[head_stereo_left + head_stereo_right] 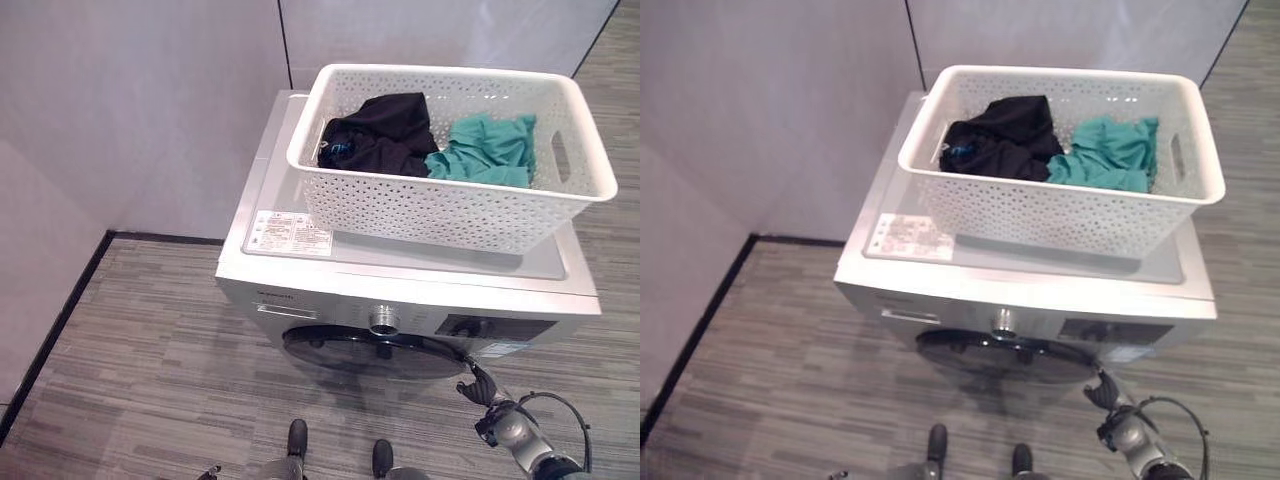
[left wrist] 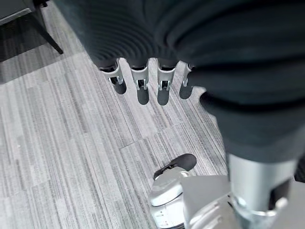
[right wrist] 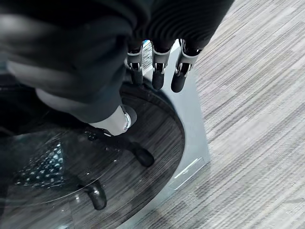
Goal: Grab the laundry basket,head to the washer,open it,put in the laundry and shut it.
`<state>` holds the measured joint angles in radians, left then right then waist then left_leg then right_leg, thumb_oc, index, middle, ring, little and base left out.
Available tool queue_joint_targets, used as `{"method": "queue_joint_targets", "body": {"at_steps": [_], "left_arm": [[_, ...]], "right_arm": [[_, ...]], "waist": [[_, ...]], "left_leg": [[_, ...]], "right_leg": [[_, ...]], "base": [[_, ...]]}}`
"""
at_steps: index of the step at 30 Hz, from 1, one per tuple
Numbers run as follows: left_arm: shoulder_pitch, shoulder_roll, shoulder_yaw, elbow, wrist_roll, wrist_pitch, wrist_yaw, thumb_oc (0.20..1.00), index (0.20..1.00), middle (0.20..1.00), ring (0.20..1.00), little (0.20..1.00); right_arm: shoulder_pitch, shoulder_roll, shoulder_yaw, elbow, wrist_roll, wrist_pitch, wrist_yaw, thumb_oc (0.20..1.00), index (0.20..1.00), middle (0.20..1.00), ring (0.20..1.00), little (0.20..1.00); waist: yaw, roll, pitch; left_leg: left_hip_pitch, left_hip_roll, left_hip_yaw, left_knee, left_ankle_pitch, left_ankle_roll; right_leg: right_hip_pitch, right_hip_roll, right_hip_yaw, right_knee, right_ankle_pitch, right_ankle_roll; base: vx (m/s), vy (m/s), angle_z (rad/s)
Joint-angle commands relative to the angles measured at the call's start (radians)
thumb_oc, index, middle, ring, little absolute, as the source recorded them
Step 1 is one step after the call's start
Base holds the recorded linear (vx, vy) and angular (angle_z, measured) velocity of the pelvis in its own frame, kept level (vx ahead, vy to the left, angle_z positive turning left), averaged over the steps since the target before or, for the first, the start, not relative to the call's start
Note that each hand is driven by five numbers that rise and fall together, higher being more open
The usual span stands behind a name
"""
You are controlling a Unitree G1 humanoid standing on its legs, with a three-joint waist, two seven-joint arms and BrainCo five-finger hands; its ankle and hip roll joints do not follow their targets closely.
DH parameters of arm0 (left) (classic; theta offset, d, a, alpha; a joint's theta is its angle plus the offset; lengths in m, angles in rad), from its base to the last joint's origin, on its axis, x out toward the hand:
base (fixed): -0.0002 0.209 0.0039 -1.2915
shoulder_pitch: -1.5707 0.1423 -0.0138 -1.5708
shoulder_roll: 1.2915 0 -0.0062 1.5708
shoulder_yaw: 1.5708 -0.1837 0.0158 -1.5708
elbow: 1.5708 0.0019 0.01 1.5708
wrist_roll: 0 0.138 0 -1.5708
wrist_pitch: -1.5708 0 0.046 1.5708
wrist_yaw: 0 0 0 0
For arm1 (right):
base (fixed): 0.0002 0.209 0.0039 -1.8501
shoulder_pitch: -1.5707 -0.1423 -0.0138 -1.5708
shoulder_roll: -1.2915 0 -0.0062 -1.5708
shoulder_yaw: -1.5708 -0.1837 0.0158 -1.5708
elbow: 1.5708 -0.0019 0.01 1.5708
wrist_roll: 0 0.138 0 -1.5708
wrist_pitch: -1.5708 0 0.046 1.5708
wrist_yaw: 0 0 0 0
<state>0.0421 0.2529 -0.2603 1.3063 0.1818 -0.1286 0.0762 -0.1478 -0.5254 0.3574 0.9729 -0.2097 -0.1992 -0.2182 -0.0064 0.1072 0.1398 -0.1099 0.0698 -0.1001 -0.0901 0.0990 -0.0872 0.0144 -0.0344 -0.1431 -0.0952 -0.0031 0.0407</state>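
Grey striped floor, basket (image 1: 450, 160) atop washer (image 1: 400, 290); right robot hand (image 3: 157, 71), fingers relaxed straight, nearing door (image 3: 95, 157) right edge: best hooking rim, pulling gently.

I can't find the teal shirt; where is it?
In the left eye view the teal garment lies in the white perforated plastic laundry basket atop the silver washer, on the right beside black clothing.

White perforated plastic laundry basket (image 1: 440, 205) holds black cloth (image 1: 385, 135) and teal cloth (image 1: 487, 150); silver washer (image 1: 300, 275), dark glass door (image 1: 375, 352); grey-striped floor (image 1: 140, 360).
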Motion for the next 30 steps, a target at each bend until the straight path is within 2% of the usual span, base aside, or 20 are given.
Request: {"method": "queue_joint_targets", "body": {"at_steps": [1,18,19,20,27,28,30], "left_arm": [[-0.058,-0.013,-0.068,0.054,-0.042,-0.007,0.010,1.000,1.000,1.000,1.000,1.000],[-0.067,-0.015,-0.108,0.047,-0.017,-0.009,0.031,1.000,1.000,1.000,1.000,1.000],[-0.067,-0.016,-0.108,0.048,-0.017,-0.010,0.032,1.000,1.000,1.000,1.000,1.000],[-0.065,-0.015,-0.095,0.051,-0.032,-0.009,0.029,1.000,1.000,1.000,1.000,1.000],[-0.065,-0.014,-0.089,0.049,-0.042,-0.010,0.030,1.000,1.000,1.000,1.000,1.000],[-0.063,-0.015,-0.092,0.047,-0.046,-0.011,0.030,1.000,1.000,1.000,1.000,1.000],[-0.064,-0.016,-0.093,0.046,-0.050,-0.012,0.030,1.000,1.000,1.000,1.000,1.000]], "right_arm": [[-0.072,-0.040,-0.010,0.014,0.027,-0.016,-0.029,1.000,1.000,1.000,1.000,1.000],[-0.135,-0.029,0.022,0.028,0.028,-0.018,-0.048,1.000,1.000,1.000,1.000,1.000],[-0.138,-0.027,0.023,0.034,0.027,-0.018,-0.050,0.934,0.934,0.934,0.934,0.934],[-0.137,-0.027,0.023,0.026,0.025,-0.017,-0.050,0.589,0.589,0.589,0.589,0.589],[-0.159,-0.033,0.031,0.000,0.013,-0.011,-0.058,0.517,0.517,0.517,0.517,0.517],[-0.167,-0.036,0.031,-0.001,0.012,-0.010,-0.060,0.470,0.470,0.470,0.470,0.470],[-0.176,-0.036,0.032,0.009,0.012,-0.009,-0.062,0.435,0.435,0.435,0.435,0.435]], "waist": [[0.036,-0.027,0.005],[0.044,-0.013,0.010],[0.045,-0.012,0.010],[0.048,-0.010,0.011],[0.048,0.001,0.024],[0.048,0.007,0.027],[0.049,0.012,0.029]], "left_leg": [[0.006,-0.040,0.011,0.024,-0.035,0.031],[-0.004,-0.046,0.011,0.023,-0.039,0.039],[-0.003,-0.047,0.013,0.022,-0.040,0.039],[-0.002,-0.046,0.014,0.021,-0.040,0.038],[-0.003,-0.049,0.013,0.020,-0.038,0.038],[-0.004,-0.050,0.014,0.020,-0.037,0.038],[-0.006,-0.051,0.014,0.020,-0.035,0.038]], "right_leg": [[-0.037,-0.024,0.083,0.057,-0.057,0.010],[-0.051,-0.027,0.105,0.046,-0.047,0.012],[-0.051,-0.027,0.104,0.046,-0.048,0.013],[-0.051,-0.028,0.098,0.051,-0.052,0.014],[-0.063,-0.032,0.094,0.070,-0.056,0.013],[-0.066,-0.033,0.093,0.069,-0.055,0.014],[-0.067,-0.033,0.093,0.067,-0.053,0.015]], "base": [[0.00,0.000,0.00],[0.00,0.001,0.00],[0.00,0.000,0.00],[0.00,0.000,0.00],[0.00,0.000,0.00],[0.00,0.000,0.00],[0.00,0.000,0.00]]}}
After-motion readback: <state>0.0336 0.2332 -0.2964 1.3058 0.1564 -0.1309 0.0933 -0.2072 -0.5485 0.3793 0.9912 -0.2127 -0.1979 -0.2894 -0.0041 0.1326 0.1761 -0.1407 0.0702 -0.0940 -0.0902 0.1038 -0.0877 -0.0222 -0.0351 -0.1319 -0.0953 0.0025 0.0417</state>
